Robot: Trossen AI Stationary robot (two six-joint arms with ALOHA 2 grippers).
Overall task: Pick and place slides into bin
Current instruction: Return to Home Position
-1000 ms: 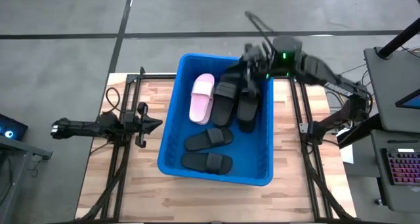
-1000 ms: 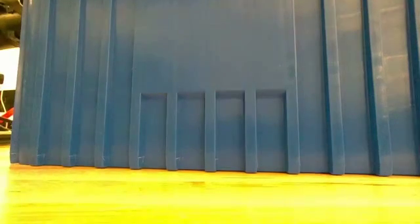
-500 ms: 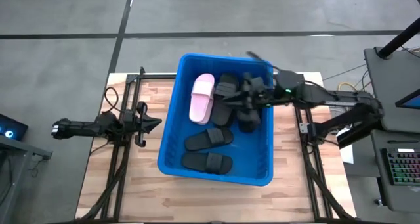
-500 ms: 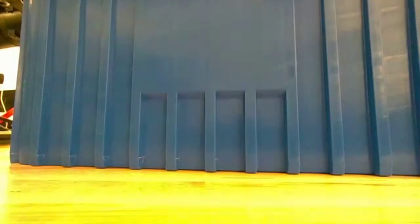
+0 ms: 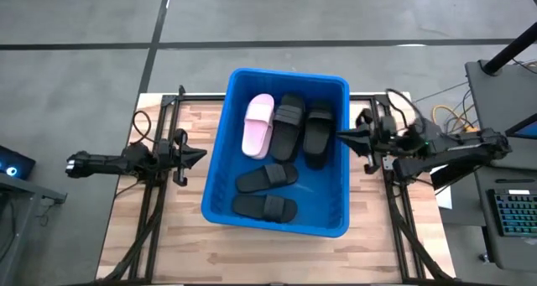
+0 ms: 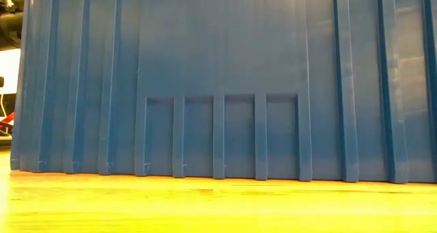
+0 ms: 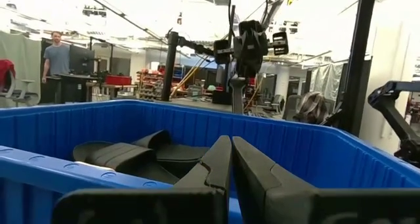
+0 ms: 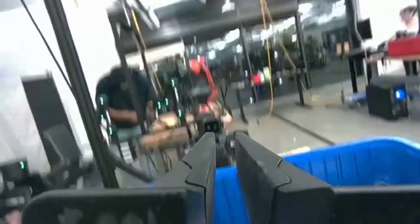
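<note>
**Blue bin loaded, arms to be parked**

Count six slides (image 5: 317,137) inside the bin (image 5: 288,73) and none on the table (image 5: 168,236) beside it. Judged from that, nothing left to pick, only a retreat to rest. Draw the right gripper (image 5: 342,135), just outside the bin's wall on the right arm's side, straight away from that wall rather than along it, to avoid clipping the thick rim or nudging the tub. Note its fingers a little apart, clamped on nothing. Leave the left gripper (image 5: 198,157) parked near the opposite wall, fingers together and empty.

For lie, read the two pink slides, one on the other, at one end of the bin, close to the left-arm wall, long axes roughly parallel to that wall. Find two black slides (image 5: 290,127) alongside them, on the same heading. Find the other black pair (image 5: 266,207) at the bin's other end, turned crosswise, long axes running from one arm-side wall toward the other. Tell toe from heel by the straps: the crosswise pair's toes point toward the right-arm wall, the others' away from that pair.
</note>
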